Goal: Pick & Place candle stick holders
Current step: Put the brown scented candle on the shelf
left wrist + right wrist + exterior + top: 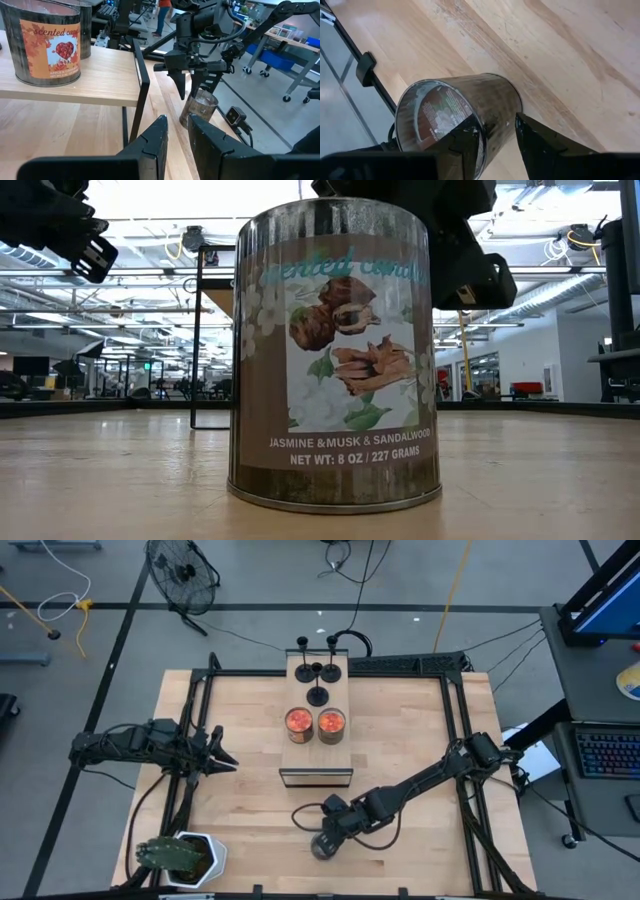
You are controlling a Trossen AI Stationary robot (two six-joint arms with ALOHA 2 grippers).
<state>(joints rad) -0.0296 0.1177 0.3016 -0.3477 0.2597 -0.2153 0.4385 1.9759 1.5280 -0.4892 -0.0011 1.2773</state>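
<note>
The wooden table (240,810) carries a raised shelf (316,726). At its far end stand the 3 black candle stick holders (317,670), behind 2 orange-topped tins (314,723). The right gripper (327,836), fingers parted, straddles an empty tin's (455,112) rim. The left gripper (228,764) hovers narrowly open, empty.

A grey floor (90,580) marked with dark tape lines is seen around the wooden table (250,830). A black fan (182,572) stands on the floor beyond the table, with cables trailing nearby. A desk with a keyboard (607,753) is placed to one side. Long ceiling lights (150,200) are seen in the open hall behind, where a person (164,15) is standing.
</note>
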